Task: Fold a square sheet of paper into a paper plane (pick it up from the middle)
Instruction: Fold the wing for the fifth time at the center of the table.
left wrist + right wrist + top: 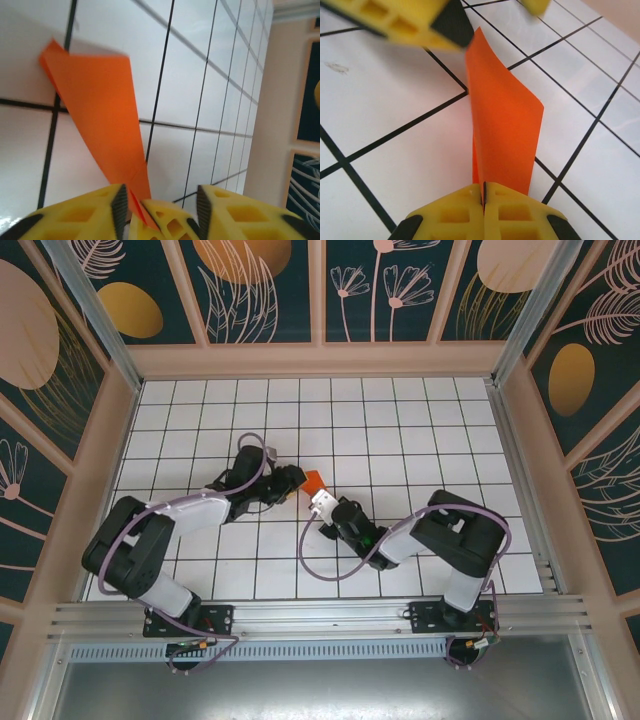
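Note:
The orange-red sheet of paper (314, 481) is folded into a narrow pointed shape like a paper plane and is held up off the tiles at mid-table. My right gripper (484, 192) is shut on its narrow end, and the paper (505, 130) rises and widens away from the closed fingers. My left gripper (161, 202) stands open by the paper's other end. The paper (100, 110) runs close by its left pad, and a yellow finger of the right gripper (160, 220) shows between its jaws. From above, the left gripper (296, 483) and right gripper (320, 502) meet tip to tip.
White tiles with a black grid cover the table (400, 430). Dark patterned walls with pale frames close it in at the back (320, 360), left and right. Both arms' cables loop over the near half of the table. The left gripper's fingers (420, 22) hang close over the paper's far end.

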Controlling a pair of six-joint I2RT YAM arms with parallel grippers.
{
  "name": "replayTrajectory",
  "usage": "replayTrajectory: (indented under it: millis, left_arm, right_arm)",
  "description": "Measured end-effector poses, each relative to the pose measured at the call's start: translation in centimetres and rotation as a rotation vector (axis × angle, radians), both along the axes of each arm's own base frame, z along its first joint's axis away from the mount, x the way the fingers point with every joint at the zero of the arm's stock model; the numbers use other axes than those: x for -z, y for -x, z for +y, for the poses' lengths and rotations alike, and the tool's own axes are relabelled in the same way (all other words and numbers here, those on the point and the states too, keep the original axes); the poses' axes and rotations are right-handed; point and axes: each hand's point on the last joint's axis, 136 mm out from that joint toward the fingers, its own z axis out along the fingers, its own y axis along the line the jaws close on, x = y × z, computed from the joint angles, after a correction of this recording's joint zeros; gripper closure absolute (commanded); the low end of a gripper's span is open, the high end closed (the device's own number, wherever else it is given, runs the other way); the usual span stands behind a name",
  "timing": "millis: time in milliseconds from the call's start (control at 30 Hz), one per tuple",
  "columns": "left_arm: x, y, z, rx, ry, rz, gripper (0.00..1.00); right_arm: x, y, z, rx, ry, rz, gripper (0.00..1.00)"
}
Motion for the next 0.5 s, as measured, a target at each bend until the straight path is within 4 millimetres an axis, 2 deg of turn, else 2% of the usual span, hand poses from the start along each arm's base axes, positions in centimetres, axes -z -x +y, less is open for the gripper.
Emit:
replayTrajectory:
  millis: [100, 200, 367, 500]
  left_arm:
    - [-1.5, -0.8, 1.3, -0.050, -0.011, -0.055, 0.43]
    - [-2.3, -0.4, 2.3, -0.080, -0.012, -0.101, 0.40]
    - [-1.4, 1.3, 3.5, -0.091, -0.010, -0.136, 0.39]
    - [-0.4, 2.3, 3.7, -0.076, 0.011, -0.150, 0.42]
  right_arm:
    - [-0.3, 0.0, -0.2, -0.009, -0.062, 0.059, 1.00]
    - [-0.6, -0.2, -0.3, -0.018, -0.138, 0.127, 1.00]
    - [-0.5, -0.1, -0.2, -0.041, -0.237, 0.246, 1.00]
    - [-0.3, 0.3, 0.0, -0.058, -0.291, 0.330, 1.00]
